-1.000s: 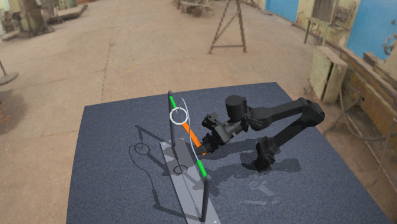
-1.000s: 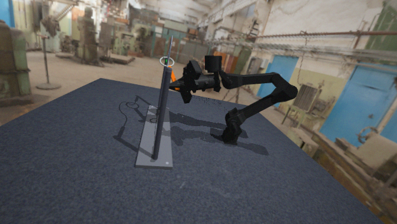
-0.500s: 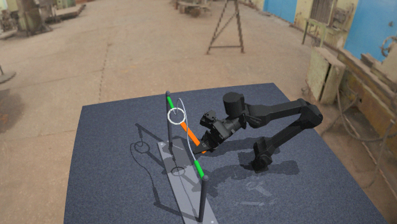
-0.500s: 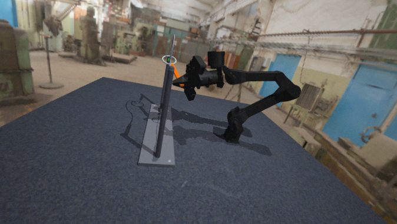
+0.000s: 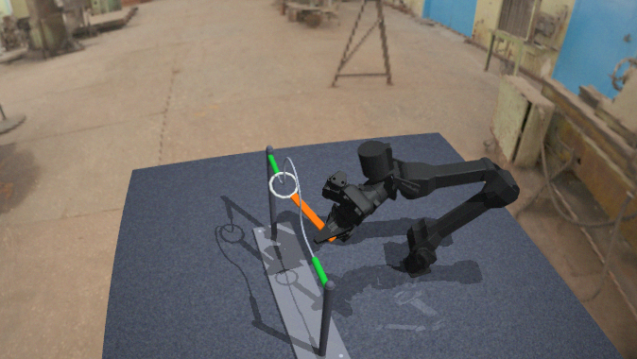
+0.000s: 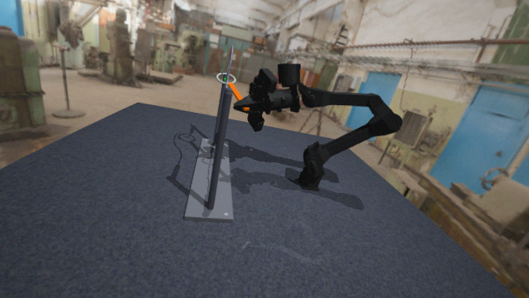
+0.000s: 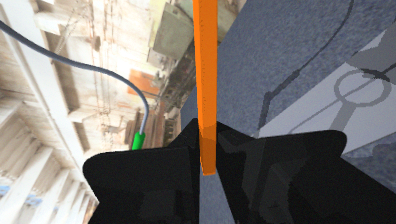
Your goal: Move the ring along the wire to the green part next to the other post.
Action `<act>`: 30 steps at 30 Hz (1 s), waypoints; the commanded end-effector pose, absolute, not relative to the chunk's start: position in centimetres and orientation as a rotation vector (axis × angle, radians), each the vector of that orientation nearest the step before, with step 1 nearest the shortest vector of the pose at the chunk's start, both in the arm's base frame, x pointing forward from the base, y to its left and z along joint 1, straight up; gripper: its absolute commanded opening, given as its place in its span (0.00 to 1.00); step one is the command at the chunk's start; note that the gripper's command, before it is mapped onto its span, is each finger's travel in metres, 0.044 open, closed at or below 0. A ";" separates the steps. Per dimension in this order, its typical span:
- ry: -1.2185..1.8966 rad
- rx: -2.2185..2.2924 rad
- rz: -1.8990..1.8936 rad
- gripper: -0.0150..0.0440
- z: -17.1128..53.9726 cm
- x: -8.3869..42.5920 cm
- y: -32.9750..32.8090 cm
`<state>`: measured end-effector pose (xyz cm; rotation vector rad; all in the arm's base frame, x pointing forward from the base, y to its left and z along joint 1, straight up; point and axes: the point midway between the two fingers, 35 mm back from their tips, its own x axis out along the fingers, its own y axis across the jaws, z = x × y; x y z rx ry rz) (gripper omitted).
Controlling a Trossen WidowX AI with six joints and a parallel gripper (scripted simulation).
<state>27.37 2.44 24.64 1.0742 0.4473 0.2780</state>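
While my gripper (image 5: 326,234) pinches the low end of the orange handle (image 5: 307,211), the white ring (image 5: 283,184) circles the wire (image 5: 299,208) toward the tabletop's far edge; item seems light, rigid, best gripped there.

I count one gripper (image 5: 326,236), its two fingers closed on one orange handle (image 5: 309,213). One white ring (image 5: 284,185) sits at the handle's far end from the fingers. Two posts (image 5: 271,194) stand on one grey base plate (image 5: 302,288), one beyond the fingers, one nearer me. One wire (image 5: 302,227) with two green sections (image 5: 319,271).
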 end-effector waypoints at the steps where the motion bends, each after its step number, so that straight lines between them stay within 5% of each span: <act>1: 0.452 1.094 0.302 0.00 25.8 27.1 2.5; 30: 0.509 1.279 0.375 0.00 29.0 26.3 3.1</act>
